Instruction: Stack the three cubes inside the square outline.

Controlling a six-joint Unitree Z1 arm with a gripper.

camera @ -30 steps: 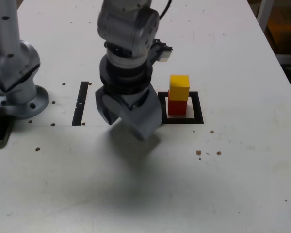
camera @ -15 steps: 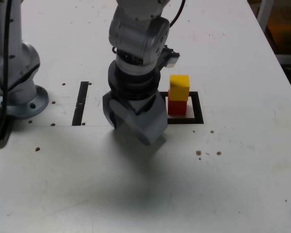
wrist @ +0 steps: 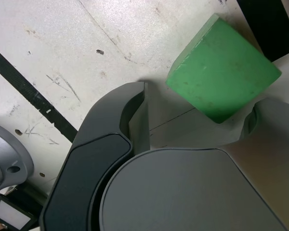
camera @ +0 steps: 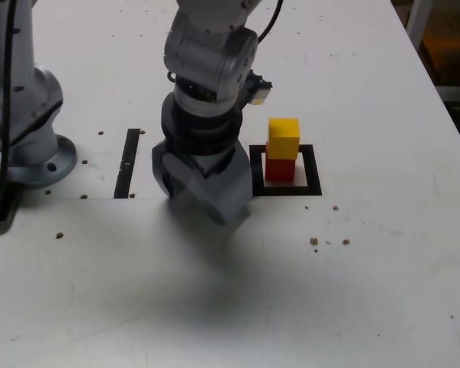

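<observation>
In the exterior view a yellow cube (camera: 284, 138) rests on a red cube (camera: 280, 169) inside the black square outline (camera: 311, 176). My gripper (camera: 203, 198) hangs low over the table just to the exterior view's left of that stack and hides the green cube there. The wrist view shows the green cube (wrist: 223, 70) lying on the table between my gripper's (wrist: 197, 114) open jaws. One finger (wrist: 130, 108) stands clearly apart from it, and the other finger (wrist: 262, 118) is close to the cube's corner. A black corner of the square outline (wrist: 267, 24) lies just beyond the cube.
A straight black tape strip (camera: 128, 161) (wrist: 29, 91) lies to the exterior view's left of the gripper. The arm's grey base (camera: 31, 115) stands at the far left. Small dark specks (camera: 314, 241) dot the white table (camera: 368, 291).
The arm swung a little to the exterior view's right and came back left. The jaws kept the same width and the yellow-on-red stack did not move.
</observation>
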